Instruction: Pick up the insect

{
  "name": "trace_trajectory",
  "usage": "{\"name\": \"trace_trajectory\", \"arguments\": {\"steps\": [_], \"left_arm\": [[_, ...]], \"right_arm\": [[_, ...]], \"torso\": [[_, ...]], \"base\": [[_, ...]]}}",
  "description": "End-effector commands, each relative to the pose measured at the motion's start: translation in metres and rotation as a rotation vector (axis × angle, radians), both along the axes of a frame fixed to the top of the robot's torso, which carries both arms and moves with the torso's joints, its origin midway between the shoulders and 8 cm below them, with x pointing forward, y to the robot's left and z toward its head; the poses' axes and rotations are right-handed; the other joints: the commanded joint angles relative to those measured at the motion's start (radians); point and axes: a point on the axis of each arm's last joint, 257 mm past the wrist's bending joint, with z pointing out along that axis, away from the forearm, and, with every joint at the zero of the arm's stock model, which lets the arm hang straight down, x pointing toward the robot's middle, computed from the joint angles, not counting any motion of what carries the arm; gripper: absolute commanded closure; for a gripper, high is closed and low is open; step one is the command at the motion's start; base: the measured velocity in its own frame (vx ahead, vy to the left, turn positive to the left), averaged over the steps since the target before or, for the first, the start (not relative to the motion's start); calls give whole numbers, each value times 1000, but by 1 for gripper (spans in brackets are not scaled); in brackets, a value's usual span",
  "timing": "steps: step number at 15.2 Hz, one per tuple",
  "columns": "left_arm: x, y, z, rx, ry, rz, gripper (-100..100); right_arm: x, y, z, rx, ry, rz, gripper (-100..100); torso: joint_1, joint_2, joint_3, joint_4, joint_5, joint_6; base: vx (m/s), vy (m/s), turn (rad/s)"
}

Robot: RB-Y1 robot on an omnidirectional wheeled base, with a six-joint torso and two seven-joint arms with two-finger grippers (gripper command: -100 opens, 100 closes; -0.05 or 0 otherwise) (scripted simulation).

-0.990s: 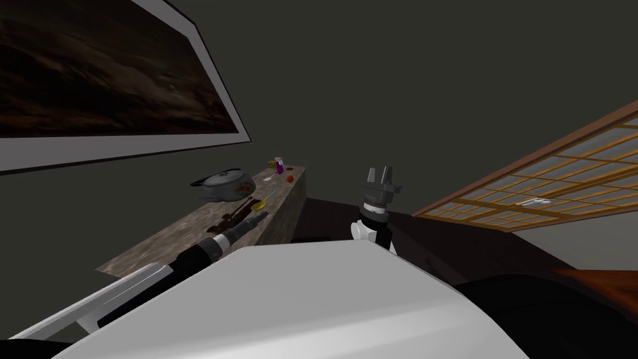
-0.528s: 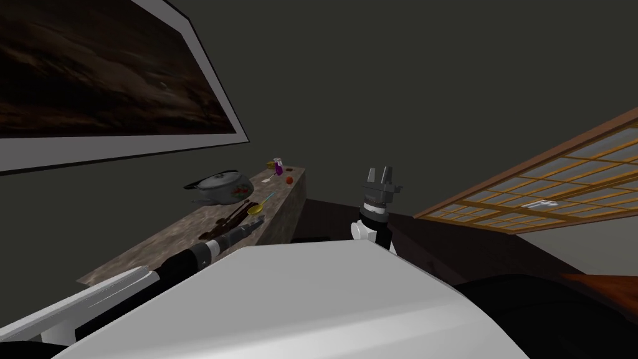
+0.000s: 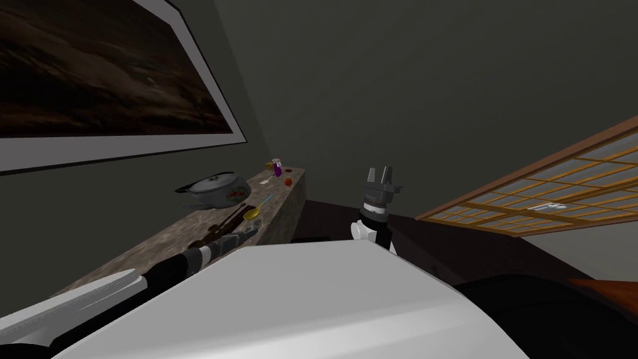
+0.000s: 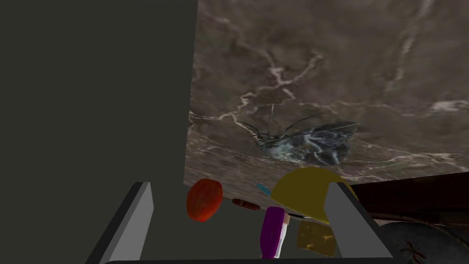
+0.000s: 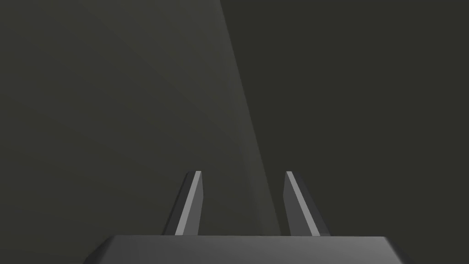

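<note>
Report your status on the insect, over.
Left gripper open, over marble counter. Right gripper open, raised. Insect on counter, not gripped. Yellow spoon close beside it.

No readable text, labels or numbers anywhere.

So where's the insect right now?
In the left wrist view the insect lies on the marbled brown counter, just beyond the yellow disc, ahead of the open left pincer.
</note>
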Motion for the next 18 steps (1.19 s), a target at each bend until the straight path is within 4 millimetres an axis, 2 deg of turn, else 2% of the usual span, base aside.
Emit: {"name": "trace_trajectory", "arguments": {"steps": [1,11,12,13,18], "left_arm": [[-10,10,-6,54,38,-24,-100],[-44,43,-25,230,169,-119,-100],[-40,41,-24,214,157,-110,-100],[-44,49,-30,218,158,-95,-100],[-52,62,-43,214,156,-59,-100]], "right_arm": [[0,0,0,0,0,0,0],[0,0,0,0,0,0,0],[0,0,0,0,0,0,0],[0,0,0,0,0,0,0],[0,0,0,0,0,0,0]], "torso": [[0,0,0,0,0,0],[0,-1,-1,0,0,0],[0,-1,-1,0,0,0],[0,0,0,0,0,0],[-2,5,3,1,0,0]], "base": [[61,-9,5],[71,-13,0],[40,-9,0],[14,-17,-88],[5,-32,-129]]}}
